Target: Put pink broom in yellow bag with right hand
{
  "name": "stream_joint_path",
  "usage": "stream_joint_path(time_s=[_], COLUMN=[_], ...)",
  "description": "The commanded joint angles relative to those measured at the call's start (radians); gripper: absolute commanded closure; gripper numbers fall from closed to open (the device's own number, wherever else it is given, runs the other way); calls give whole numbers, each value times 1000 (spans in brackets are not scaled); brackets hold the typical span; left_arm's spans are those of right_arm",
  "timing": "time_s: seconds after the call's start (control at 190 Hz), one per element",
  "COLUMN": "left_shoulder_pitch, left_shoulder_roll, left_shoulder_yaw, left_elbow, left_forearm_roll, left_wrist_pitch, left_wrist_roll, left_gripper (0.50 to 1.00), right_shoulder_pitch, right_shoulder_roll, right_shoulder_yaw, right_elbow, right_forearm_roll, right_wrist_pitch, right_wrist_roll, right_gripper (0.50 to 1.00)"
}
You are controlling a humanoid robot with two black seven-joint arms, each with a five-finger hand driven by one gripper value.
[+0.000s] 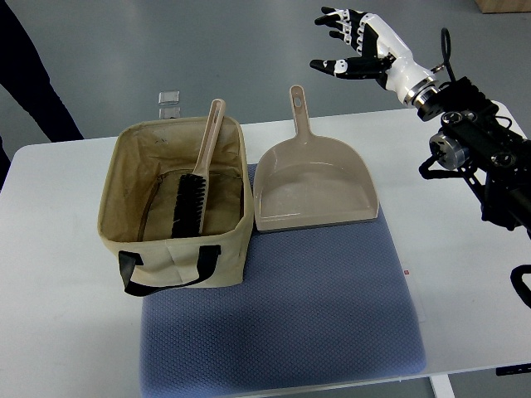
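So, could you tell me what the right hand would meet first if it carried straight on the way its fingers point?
Probably nothing: the right hand points left over bare floor beyond the table.

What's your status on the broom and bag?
Right hand open, raised beyond the table's far edge, holding nothing. Broom in the bag, handle leaning on far rim. Dustpan beside bag; nothing in the way.

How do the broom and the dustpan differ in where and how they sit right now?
The broom is inside the fabric bag, handle leaning on the rim; the dustpan lies flat outside on the blue mat. The broom has black bristles; the dustpan is an open scoop. Both are pinkish-beige plastic with holed handles pointing away.
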Motion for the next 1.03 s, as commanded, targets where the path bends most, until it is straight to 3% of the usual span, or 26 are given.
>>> stream_joint_path(time_s=[0.0, 0.326, 0.882, 1.03], left_shoulder_pitch=[0, 0, 0, 0], left_shoulder_roll=[0, 0, 0, 0], left_shoulder_yaw=[0, 0, 0, 0], left_elbow=[0, 0, 0, 0], left_forearm_roll=[0, 0, 0, 0], left_wrist_pitch=[0, 0, 0, 0], left_wrist_roll=[0, 0, 0, 0], left_gripper=[500, 500, 500, 500], right_shoulder_pitch=[-55, -145, -150, -150], right_shoulder_roll=[9, 16, 18, 21], right_shoulder_yaw=[20, 24, 24, 13], right_elbow=[0, -9, -12, -11], right_forearm_roll=[146, 476, 479, 471], right_wrist_pitch=[-29, -34, -85, -85], right_wrist_roll=[4, 4, 6, 43], right_gripper=[587, 572, 570, 570])
